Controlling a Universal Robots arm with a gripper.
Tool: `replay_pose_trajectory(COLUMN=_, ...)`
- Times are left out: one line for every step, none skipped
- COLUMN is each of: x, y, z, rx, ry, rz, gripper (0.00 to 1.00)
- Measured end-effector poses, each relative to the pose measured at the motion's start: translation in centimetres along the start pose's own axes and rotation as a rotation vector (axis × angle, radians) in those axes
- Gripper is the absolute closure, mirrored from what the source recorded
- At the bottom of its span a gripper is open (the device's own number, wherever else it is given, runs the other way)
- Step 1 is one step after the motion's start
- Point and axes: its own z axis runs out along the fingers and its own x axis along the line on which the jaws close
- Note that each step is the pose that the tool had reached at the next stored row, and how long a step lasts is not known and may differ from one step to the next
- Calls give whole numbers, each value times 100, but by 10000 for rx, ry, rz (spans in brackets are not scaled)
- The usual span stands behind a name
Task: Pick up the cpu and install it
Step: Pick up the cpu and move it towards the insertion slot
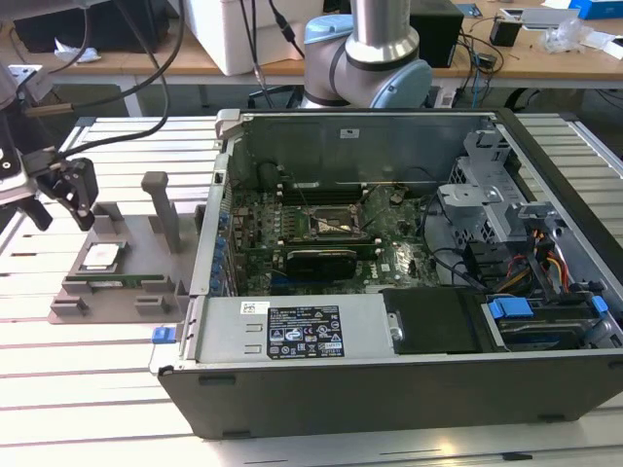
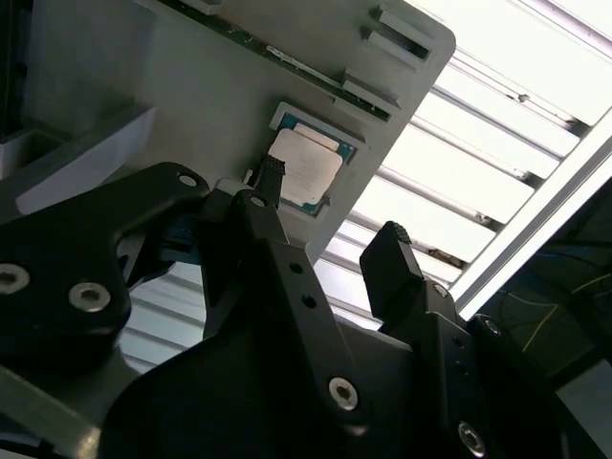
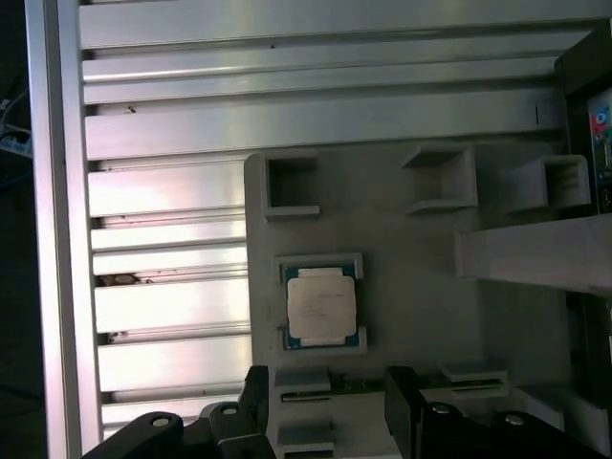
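Note:
The cpu point(image 1: 102, 256), a small square chip with a silver-white top, lies flat in its recess on the grey tray point(image 1: 138, 245) at the exterior view's left. My gripper point(image 1: 60, 202) hangs above the tray, a little left of and higher than the chip, apart from it. In the first wrist view the cpu point(image 3: 322, 304) sits just ahead of the gripper point(image 3: 328, 382). The second wrist view shows the cpu point(image 2: 304, 167) beyond the gripper point(image 2: 330, 206), whose black fingers point(image 2: 387, 249) stand open with nothing between them.
The open computer case point(image 1: 409, 389) fills the middle and right, with its motherboard socket point(image 1: 331, 224) exposed. On the tray point(image 3: 411, 287) stand upright posts point(image 1: 161, 209), and a green memory stick point(image 1: 117, 284) lies by its front edge. A slatted metal table point(image 1: 88, 370) carries everything.

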Motion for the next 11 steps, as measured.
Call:
replay_pose_trajectory(x=-3, y=9, z=10, rx=14, ry=0, rz=0, gripper=40)
replay_pose_trajectory(x=-15, y=44, z=43, rx=125, ry=-8, rz=-4, gripper=40)
replay_pose_trajectory(x=-20, y=60, z=53, rx=186, ry=-13, rz=-5, gripper=40)
replay_pose_trajectory(x=-25, y=73, z=58, rx=243, ry=-18, rz=-7, gripper=40)
replay_pose_trajectory(x=-34, y=102, z=68, rx=406, ry=-28, rz=-15, gripper=40)
replay_pose_trajectory(x=-41, y=127, z=77, rx=549, ry=-41, rz=-27, gripper=40)
replay_pose_trajectory(x=-43, y=145, z=85, rx=676, ry=-50, rz=-63, gripper=40)
replay_pose_trajectory(x=-42, y=153, z=89, rx=708, ry=-52, rz=-136, gripper=40)
replay_pose_trajectory(x=-42, y=155, z=92, rx=720, ry=-54, rz=-231, gripper=40)
replay_pose_trajectory(x=-43, y=156, z=94, rx=727, ry=-52, rz=-373, gripper=40)
replay_pose_trajectory(x=-43, y=156, z=96, rx=735, ry=-50, rz=-518, gripper=40)
